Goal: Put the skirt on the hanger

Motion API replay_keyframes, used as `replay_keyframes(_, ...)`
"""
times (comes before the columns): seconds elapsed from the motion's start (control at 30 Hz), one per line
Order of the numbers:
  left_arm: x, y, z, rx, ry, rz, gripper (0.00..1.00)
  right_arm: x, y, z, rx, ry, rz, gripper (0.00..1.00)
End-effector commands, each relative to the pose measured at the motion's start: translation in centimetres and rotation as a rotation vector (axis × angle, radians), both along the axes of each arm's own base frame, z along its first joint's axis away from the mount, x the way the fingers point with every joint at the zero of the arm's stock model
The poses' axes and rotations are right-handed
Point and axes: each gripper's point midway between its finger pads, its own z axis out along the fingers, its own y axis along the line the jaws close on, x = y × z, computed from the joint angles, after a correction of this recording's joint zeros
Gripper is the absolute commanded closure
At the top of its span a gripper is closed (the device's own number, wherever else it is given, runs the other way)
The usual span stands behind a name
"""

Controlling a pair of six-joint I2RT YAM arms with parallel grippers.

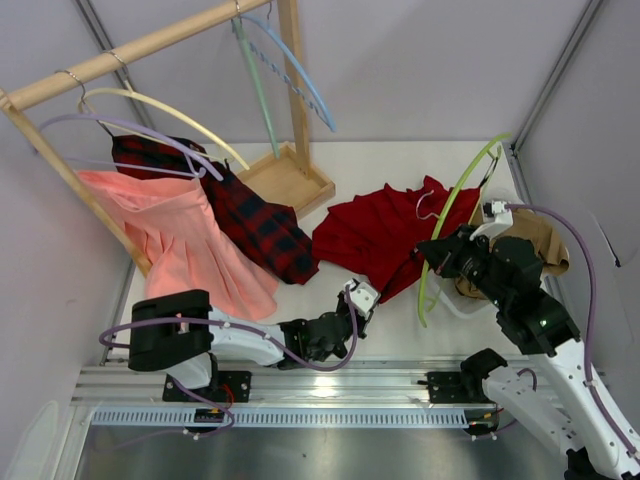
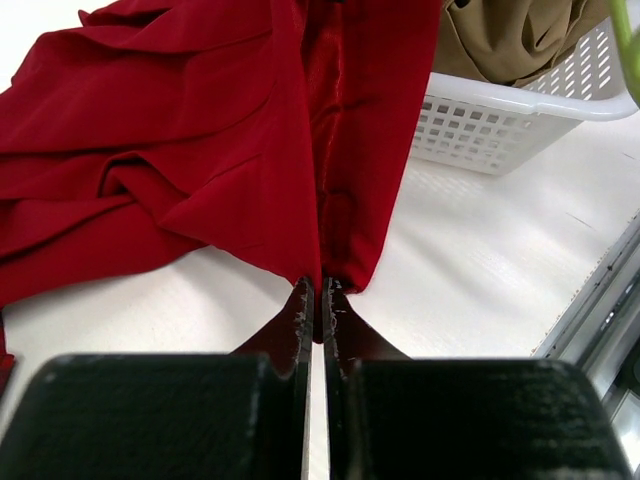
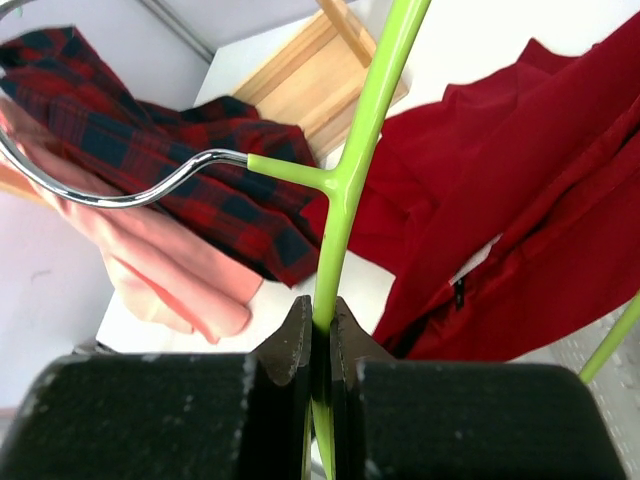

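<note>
Over the white table [image 1: 400, 160], my left pincer [image 2: 318, 288] pinches the skirt [image 2: 180, 150] edge straight ahead, tensioning it. My right pincer [image 3: 320, 305] clamps the hanger [image 3: 345, 190] mid-bar, I judge for threading.

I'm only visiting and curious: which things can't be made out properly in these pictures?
- Left wrist view: the red skirt runs off the top and left edges.
- Left wrist view: the tan cloth in the white basket is cut off at the top.
- Right wrist view: the green hanger vanishes downward behind the right claw.

A lab test cell: plain grey panel walls [image 1: 420, 60], aluminium rail [image 1: 385, 383].
</note>
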Motion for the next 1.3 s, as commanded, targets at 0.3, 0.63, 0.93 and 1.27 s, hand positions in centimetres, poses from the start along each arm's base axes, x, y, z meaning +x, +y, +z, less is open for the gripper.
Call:
replay_keyframes(0.3, 2.3, -1.2, 2.5, -0.070, 0.108, 0.042, 0.67, -3.3, 0.9, -3.2, -0.034, -0.009, 0.162, 1.00)
replay_keyframes(0.63, 4.5, 0.2, 6.4, -0.103, 0.165, 0.085, 0.29, -4.1, 0.9, -3.4, -0.027, -0.034, 0.189, 1.00)
replay_keyframes(0.93, 1.1, -1.9, 8.6, -0.111, 0.180, -0.174, 0.26, -3.9, 1.2, -2.0, -0.006, -0.076, 0.195, 1.00)
replay_keyframes(1.27, 2.0, -4.0, 4.2, 0.052, 0.271, -0.064, 0.28, -3.5, 1.5, -0.8, -0.007, -0.116, 0.211, 1.00)
